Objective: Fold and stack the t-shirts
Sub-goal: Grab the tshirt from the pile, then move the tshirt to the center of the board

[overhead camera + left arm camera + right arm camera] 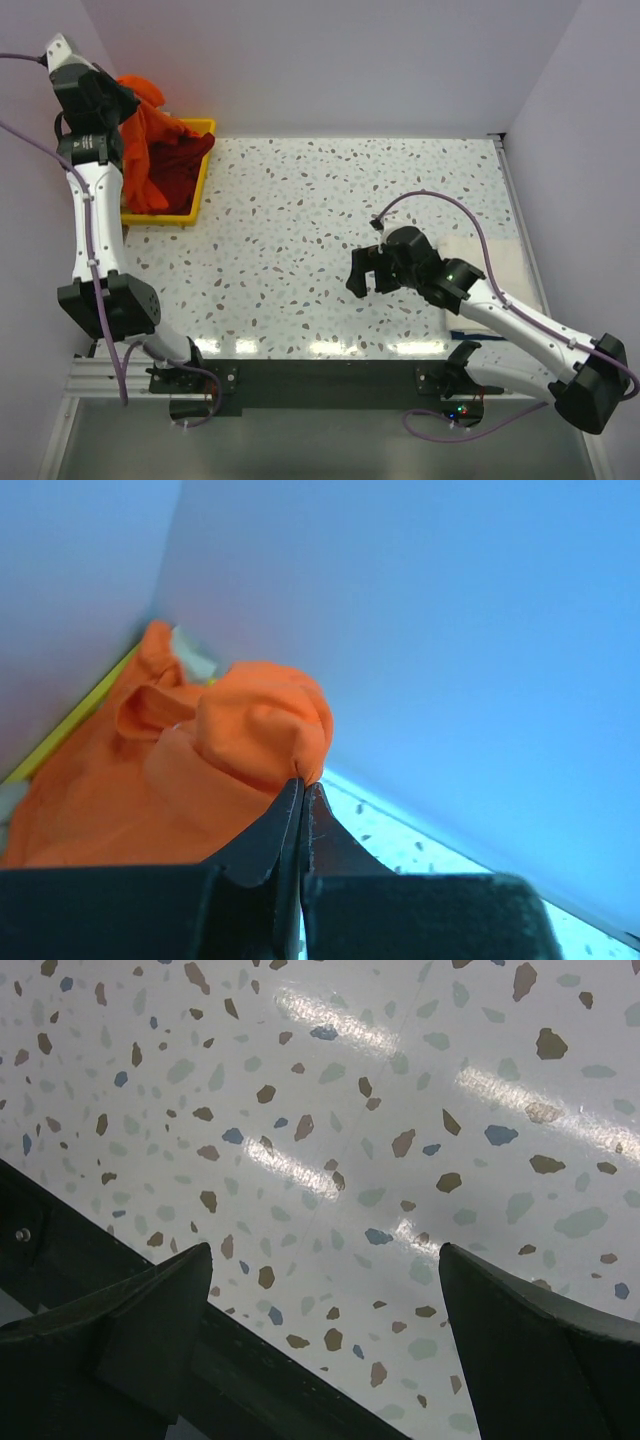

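Well, left claw (303,788) sits at the far left corner, over the tray (160,217). Its jaws are pinched tight together, and a bunched fold of the orange shirt (230,740) is caught right at the tips. From my wrist view the cloth balloons up just beyond the fingers, close to the back wall. A bit of another, pale cloth shows at the shirt's far edge.

From above, the orange shirt drapes over the tray's left and far sides. Part of it hangs down inside the tray. A dark red shirt (180,165) lies crumpled inside the tray, to the right of the orange one and touching it.

Right claw (325,1260) is out over the table (300,220), right of centre, fingers spread wide with nothing between them. Only speckled tabletop shows in the gap, plus the dark near edge of the table.

A pale shirt (505,270) lies flat on the table's right side, partly under the right arm. I cannot tell how many layers it has.
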You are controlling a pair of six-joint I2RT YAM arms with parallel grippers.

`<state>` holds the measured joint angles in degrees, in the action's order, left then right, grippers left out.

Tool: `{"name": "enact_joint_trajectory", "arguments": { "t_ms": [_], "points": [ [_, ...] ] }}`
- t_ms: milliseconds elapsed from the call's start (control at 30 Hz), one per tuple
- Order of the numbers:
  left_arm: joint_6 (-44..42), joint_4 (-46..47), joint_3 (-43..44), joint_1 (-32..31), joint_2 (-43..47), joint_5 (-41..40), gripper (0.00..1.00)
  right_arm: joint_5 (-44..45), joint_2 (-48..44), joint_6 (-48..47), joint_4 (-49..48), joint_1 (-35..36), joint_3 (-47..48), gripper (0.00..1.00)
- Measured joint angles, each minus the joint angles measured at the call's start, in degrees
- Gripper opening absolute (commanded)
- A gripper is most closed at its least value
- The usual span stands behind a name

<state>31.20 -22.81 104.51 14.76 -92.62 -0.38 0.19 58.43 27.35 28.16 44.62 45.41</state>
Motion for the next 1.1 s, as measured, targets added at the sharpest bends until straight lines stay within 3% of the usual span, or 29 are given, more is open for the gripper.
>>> {"name": "enact_joint_trajectory", "arguments": {
  "t_ms": [333, 533, 700, 967, 1100],
  "points": [
    [1.9, 8.2, 4.0, -4.3, 11.9, 11.7, 0.00, 0.3, 0.5, 0.0, 0.0, 0.0, 2.8, 0.99],
    [2.8, 12.0, 4.7, -12.8, 16.0, 15.2, 0.00, 0.9, -0.2, 0.0, 0.1, 0.0, 3.7, 0.99],
    [3.7, 16.2, -3.0, -22.3, 18.2, 14.1, 0.00, 2.1, -1.2, 0.1, 0.3, 0.0, 3.7, 0.99],
    [3.7, 17.6, -14.4, -39.8, 10.0, 8.4, 0.00, 5.7, -4.2, 1.4, 1.9, 0.0, 3.7, 0.99],
    [3.7, 17.4, -14.9, -45.8, 1.2, 7.3, 0.15, 8.5, -6.8, 2.7, 2.3, 0.0, 3.3, 0.99]
  ]
}}
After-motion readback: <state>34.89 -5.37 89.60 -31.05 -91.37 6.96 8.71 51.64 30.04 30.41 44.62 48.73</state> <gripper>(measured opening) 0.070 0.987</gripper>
